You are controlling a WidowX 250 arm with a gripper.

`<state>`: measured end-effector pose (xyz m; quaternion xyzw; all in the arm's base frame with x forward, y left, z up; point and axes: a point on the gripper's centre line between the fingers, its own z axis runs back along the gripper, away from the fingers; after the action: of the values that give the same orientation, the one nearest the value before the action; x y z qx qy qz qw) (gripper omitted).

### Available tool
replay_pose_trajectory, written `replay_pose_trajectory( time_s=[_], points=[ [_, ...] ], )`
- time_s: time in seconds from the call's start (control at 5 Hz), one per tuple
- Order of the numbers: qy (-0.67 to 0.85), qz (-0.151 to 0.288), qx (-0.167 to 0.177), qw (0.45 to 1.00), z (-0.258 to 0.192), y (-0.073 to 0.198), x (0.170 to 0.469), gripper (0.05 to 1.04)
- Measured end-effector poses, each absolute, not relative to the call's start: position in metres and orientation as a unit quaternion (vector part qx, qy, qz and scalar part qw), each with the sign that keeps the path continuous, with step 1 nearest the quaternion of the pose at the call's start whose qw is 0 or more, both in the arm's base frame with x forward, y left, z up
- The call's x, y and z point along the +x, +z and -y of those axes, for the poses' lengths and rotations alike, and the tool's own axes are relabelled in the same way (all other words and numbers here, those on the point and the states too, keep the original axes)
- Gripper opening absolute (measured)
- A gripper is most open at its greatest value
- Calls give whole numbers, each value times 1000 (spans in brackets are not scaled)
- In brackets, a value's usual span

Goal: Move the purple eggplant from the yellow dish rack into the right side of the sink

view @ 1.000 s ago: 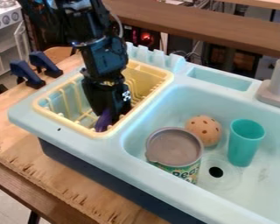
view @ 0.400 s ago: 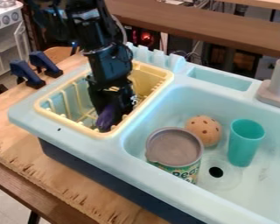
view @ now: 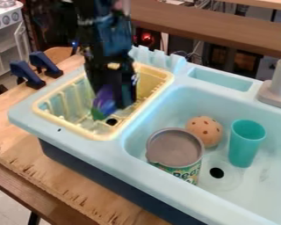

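Over the yellow drying basket (view: 66,125) at the sink's left hangs my gripper (view: 114,102), pointing down. It is shut on a purple object (view: 105,99) with a green end (view: 98,112). That object is tilted, its green end lowest, and sits inside the basket's outline; the black fingers partly cover it. A dark hole shows through the basket floor just beside it.
In the basin (view: 260,184) stand a lidded can (view: 175,148), a brown ball with dark spots and a teal cup (view: 246,143). A grey faucet (view: 279,83) rises at right. Blue clamps (view: 27,75) sit on the wooden table's left.
My gripper has risen and shifted slightly right, and the purple object has come up with it. Its green end and the hole in the basket floor are now visible.
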<state>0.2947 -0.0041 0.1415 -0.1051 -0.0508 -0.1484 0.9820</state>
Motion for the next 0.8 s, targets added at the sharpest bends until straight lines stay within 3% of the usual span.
replay_pose_trajectory(
  time_s=[0.2, 0.4, 0.8],
  points=[
    [-96, 2, 3, 995, 35, 181, 289, 826],
    [-123, -25, 18, 992, 76, 188, 291, 826],
    [-203, -44, -31, 978, 141, 157, 299, 826]
  ],
)
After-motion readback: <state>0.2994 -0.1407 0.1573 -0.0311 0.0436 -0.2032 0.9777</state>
